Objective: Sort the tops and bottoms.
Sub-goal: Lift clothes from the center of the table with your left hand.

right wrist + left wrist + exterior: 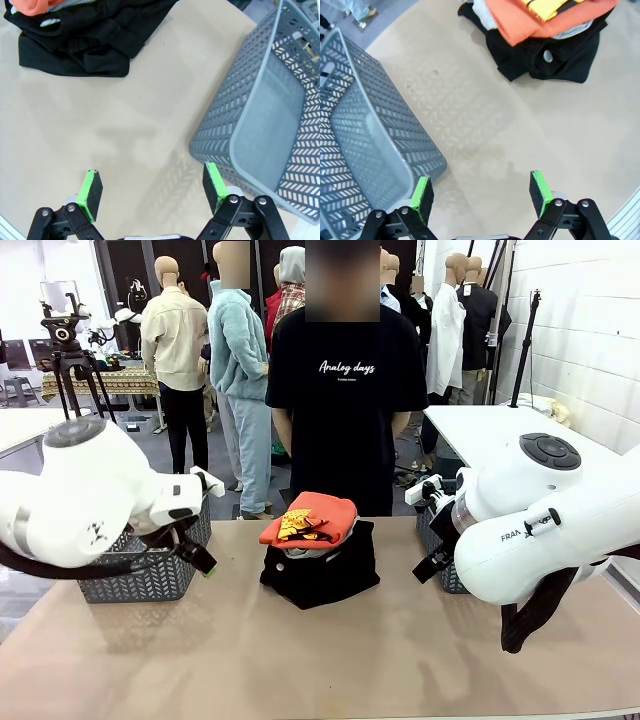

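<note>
A clothes pile [318, 562] sits in the middle of the desk [300, 665]. The red-orange top [318, 515] with yellow patches is on top of the pile. The pale grey top [481, 11] peeks out just under it. The black bottoms [335, 580] are at the bottom of the pile, and one has a small white button [548, 56].

The left gripper [480, 176] is open wide and holds nothing. It hangs over the bare desk to the left of the pile, well apart from it. A grey basket [395, 125] stands on that same side of the pile, just beside the gripper.

The right gripper [150, 170] is open wide too, with nothing between its green pads. It hangs to the right of the pile, well apart from it. A second grey basket [260, 100] stands on that side, close to the gripper.

A person [345, 390] in a black T-shirt stands behind the pile, at the far side of the desk.
</note>
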`<action>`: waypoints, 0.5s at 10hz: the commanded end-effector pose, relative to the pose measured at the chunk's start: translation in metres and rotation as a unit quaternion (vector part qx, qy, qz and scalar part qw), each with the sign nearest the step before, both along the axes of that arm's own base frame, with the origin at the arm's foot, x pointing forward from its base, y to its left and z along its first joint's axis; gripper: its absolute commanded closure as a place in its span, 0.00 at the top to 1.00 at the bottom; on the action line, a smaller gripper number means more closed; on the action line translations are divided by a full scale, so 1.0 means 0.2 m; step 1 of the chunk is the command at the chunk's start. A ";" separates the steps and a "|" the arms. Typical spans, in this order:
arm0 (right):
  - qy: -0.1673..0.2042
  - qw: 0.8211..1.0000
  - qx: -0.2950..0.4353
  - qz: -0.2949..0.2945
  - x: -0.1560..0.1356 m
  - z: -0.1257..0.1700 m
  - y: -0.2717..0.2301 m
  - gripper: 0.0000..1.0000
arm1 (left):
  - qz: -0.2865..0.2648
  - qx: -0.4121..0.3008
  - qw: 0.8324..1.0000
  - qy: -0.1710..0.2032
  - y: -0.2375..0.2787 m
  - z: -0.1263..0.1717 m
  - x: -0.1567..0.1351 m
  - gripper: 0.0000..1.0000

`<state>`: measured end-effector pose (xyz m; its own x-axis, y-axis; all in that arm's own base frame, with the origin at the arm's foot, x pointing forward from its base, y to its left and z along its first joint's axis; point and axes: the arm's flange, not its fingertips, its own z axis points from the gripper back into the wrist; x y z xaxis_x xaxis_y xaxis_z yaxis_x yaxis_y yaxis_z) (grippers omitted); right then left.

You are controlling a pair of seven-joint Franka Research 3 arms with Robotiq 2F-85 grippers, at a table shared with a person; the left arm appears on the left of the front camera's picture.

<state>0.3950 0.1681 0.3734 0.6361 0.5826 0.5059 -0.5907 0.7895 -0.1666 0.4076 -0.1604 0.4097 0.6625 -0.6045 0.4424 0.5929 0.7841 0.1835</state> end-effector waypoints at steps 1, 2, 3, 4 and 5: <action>0.001 1.000 0.001 -0.001 0.00 0.00 0.00 1.00 | -0.018 0.027 0.999 -0.018 -0.02 0.18 0.01 1.00; 0.001 1.000 0.001 -0.001 0.00 0.00 0.00 1.00 | -0.042 0.030 0.998 -0.025 -0.06 0.26 0.03 1.00; 0.001 1.000 0.001 -0.001 0.00 0.00 0.00 1.00 | -0.058 0.035 0.997 -0.038 -0.10 0.31 0.04 1.00; 0.001 1.000 0.001 -0.001 0.00 0.00 0.00 1.00 | -0.081 0.030 0.995 -0.045 -0.13 0.35 0.05 1.00; 0.001 1.000 0.001 -0.001 0.00 0.00 0.00 1.00 | -0.107 0.034 0.993 -0.047 -0.14 0.35 0.06 1.00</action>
<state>0.3951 0.1680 0.3734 0.6362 0.5824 0.5060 -0.5904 0.7897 -0.1666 0.4134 -0.1911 0.4848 0.5164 -0.7233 0.4585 0.6817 0.6712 0.2911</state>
